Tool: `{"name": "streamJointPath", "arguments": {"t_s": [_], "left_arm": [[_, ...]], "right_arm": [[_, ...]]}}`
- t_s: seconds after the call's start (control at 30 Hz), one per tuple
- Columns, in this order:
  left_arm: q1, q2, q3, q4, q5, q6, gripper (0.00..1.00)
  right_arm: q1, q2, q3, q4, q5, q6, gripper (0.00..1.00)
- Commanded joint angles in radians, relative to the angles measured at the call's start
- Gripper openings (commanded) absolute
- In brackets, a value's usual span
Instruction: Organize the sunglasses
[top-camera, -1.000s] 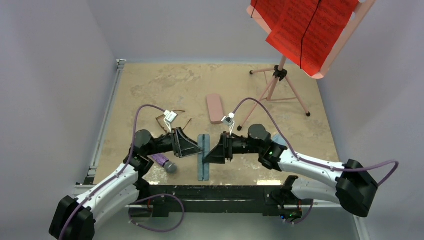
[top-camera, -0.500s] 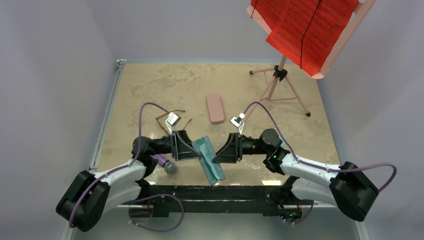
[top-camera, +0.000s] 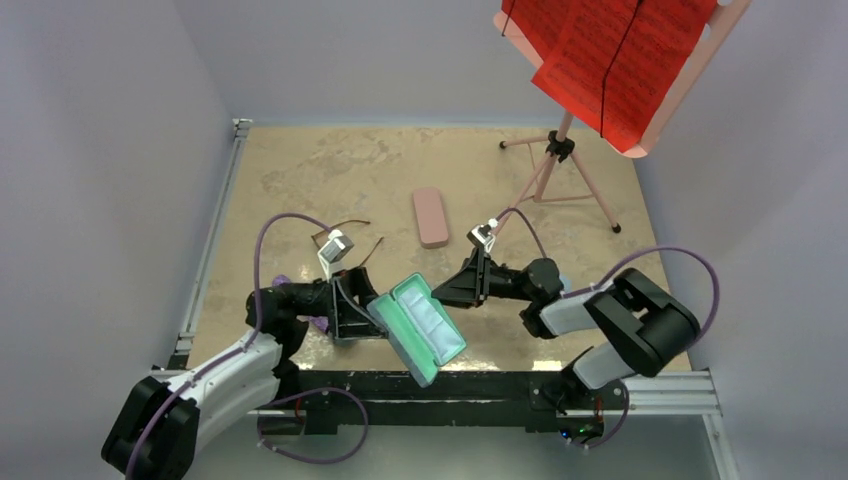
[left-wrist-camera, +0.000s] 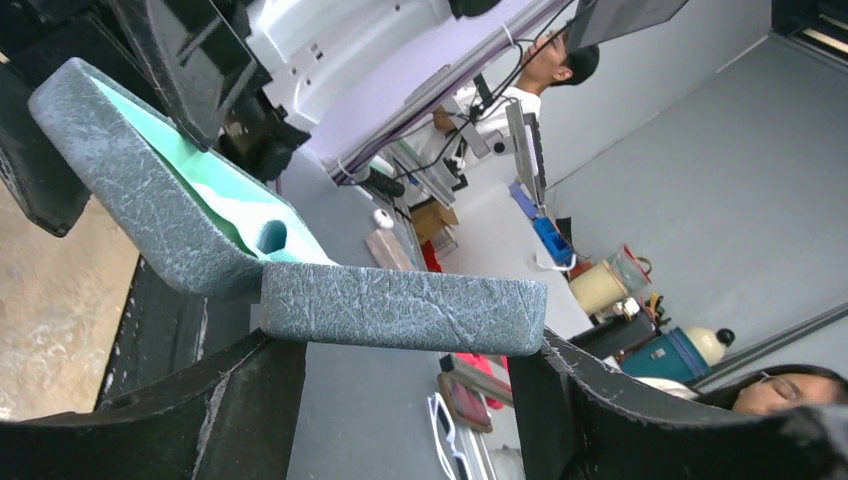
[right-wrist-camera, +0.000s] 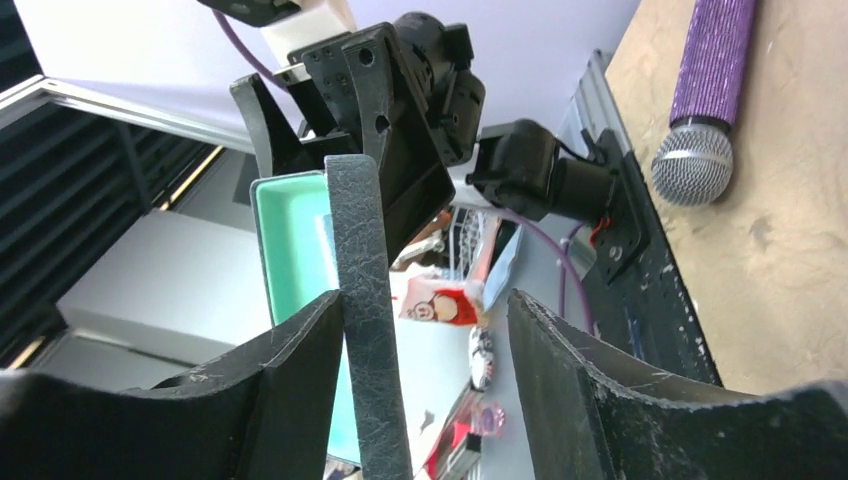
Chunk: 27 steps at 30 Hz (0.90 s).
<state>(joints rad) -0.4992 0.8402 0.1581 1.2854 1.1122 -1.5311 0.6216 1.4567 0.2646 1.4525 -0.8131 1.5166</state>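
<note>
Two pincers of mine meet at the blue-grey case (top-camera: 432, 362), which is held up off the worktop (top-camera: 330, 170) near its front edge. It hangs open, with its mint-green lining turned toward the overhead camera. My left pincer (left-wrist-camera: 412, 338) is clamped across one half of the case. In the left wrist view that textured shell fills the whole span between both fingers, while the other half angles away up and to the left. My right pincer (right-wrist-camera: 425, 310) has its jaws apart. In its wrist view the thin edge of the other half stands between the fingers, close against one of them with a clear gap to the other, so it is not squeezed. The dark brown sunglasses (top-camera: 352, 223) lie on the worktop, held by neither pincer. They are just beyond my left pincer on its far side, partly hidden behind that wrist's camera mount, with their slim temple arms showing past it. They sit apart from the open case and to the left of the pink case (top-camera: 431, 215), which lies closed farther back near the middle of the worktop. A purple microphone (right-wrist-camera: 700, 90) with a silver mesh head rests on the worktop, seen clearly from the right wrist. A music stand (top-camera: 560, 150) carrying red sheets stands at the far right.
</note>
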Motion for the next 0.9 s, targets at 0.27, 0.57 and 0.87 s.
{"name": "streamJointPath", "arguments": {"t_s": [0.27,0.57,0.87], "left_arm": [[-0.013,0.049,0.086,0.178,-0.017,-0.052,0.0],[-0.007,0.178,0.124,0.056,-0.03,-0.022,0.0],[-0.006,0.299,0.159,0.011,0.061,-0.027,0.0]], "right_arm": [[-0.011,0.015,0.046,0.053,-0.029,-0.022,0.04],[-0.003,-0.232,0.084,-0.618,-0.004,-0.357,0.23],[0.003,-0.423,0.164,-1.206,0.181,-0.655,0.0]]}}
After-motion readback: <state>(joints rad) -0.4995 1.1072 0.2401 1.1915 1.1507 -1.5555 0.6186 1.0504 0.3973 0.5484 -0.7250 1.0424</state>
